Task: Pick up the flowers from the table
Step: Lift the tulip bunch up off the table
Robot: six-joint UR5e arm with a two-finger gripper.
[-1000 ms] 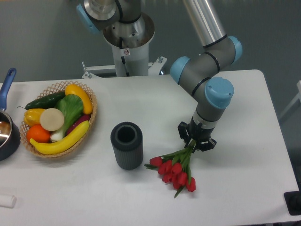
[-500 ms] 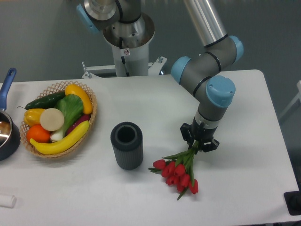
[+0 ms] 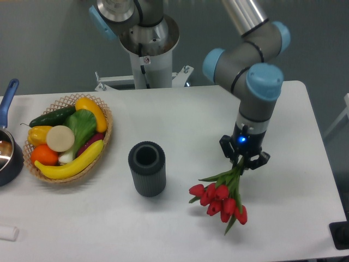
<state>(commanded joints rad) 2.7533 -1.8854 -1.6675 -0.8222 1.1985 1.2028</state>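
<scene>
The flowers [image 3: 221, 197], a bunch of red tulips on green stems, hang head-down from my gripper [image 3: 244, 162], which is shut on the upper stems. The red heads dangle low over the white table [image 3: 180, 117], right of its middle; whether they touch it cannot be told. The stem ends are hidden between the fingers.
A dark grey ribbed cylinder vase [image 3: 146, 168] stands upright left of the flowers. A wicker basket [image 3: 68, 136] of fruit and vegetables sits at the left, with a dark pan [image 3: 8, 153] at the left edge. The arm's base [image 3: 147, 49] stands at the back.
The gripper has moved right and up with the flowers in it. The bunch has swung right, farther from the vase.
</scene>
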